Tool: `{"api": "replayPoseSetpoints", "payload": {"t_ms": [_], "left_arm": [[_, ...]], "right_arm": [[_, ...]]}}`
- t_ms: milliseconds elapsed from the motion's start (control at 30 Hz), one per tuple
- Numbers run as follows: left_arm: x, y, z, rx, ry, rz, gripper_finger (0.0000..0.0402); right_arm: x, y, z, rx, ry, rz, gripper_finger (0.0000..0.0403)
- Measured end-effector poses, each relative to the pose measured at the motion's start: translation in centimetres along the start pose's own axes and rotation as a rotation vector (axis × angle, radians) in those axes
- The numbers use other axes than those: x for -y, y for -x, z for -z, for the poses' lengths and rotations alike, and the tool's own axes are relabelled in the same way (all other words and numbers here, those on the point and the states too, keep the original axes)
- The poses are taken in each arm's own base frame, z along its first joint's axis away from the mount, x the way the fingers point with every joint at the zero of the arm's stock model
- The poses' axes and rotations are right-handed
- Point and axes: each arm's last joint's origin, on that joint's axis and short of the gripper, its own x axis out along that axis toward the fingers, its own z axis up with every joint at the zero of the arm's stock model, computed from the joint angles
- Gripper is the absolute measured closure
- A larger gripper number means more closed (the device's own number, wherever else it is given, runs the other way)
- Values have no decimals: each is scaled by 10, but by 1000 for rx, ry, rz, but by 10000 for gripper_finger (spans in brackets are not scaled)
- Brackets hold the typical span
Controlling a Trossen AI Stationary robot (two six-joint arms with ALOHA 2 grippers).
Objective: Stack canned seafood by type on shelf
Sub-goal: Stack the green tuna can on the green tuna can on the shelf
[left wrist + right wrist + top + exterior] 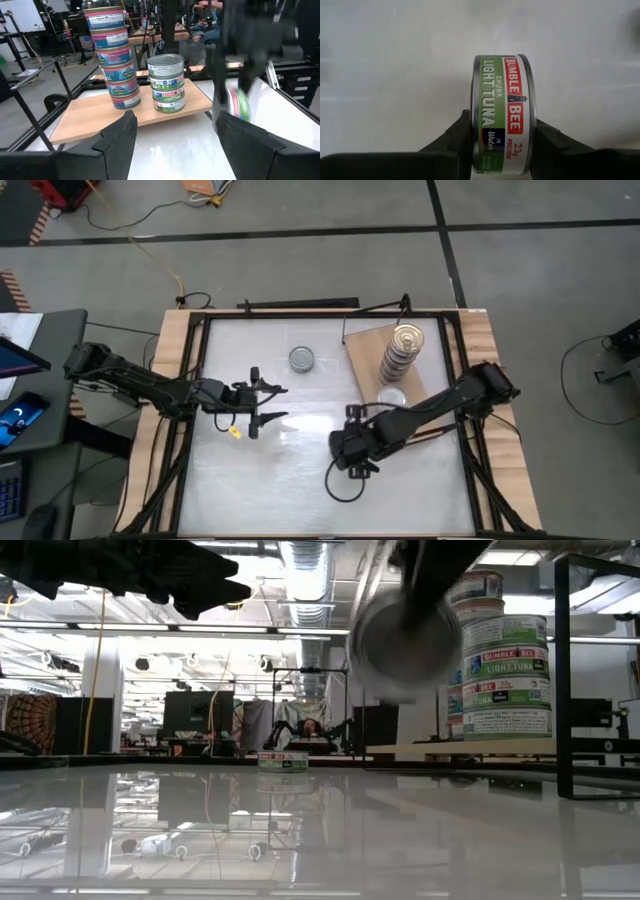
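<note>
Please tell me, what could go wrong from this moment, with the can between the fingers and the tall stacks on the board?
1. The right tool pinches the green-labelled round tuna tin only across its flat ends; it might slip or rotate.
2. The tall stack of pink-and-blue tins on the light-brown wooden board looks slightly uneven; a bump from the arm could topple it.
3. The shorter green-labelled stack stands close beside it, leaving little room for placing.

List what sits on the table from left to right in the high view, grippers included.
Left gripper → lone tin → right gripper holding a green-label tin → tall stack of tins on the wooden shelf.
</note>
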Motion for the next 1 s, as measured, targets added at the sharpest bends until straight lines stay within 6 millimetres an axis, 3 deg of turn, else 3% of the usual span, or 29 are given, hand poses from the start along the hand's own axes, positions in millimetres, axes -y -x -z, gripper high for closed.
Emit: {"api": "replayPoseSetpoints", "payload": {"t_ms": [167, 333, 567, 1000], "left_arm": [[0, 0, 0, -2, -6, 0, 141], [0, 0, 0, -3, -6, -1, 141], [0, 0, 0, -1, -3, -1, 141], [0, 0, 0, 0, -2, -1, 141]], "right_arm": [[-2, 49, 11, 54, 162, 206, 245], [-12, 75, 36, 51, 324, 445, 239], [-20, 85, 57, 2, 376, 596, 239], [-19, 88, 60, 21, 393, 672, 238]]}}
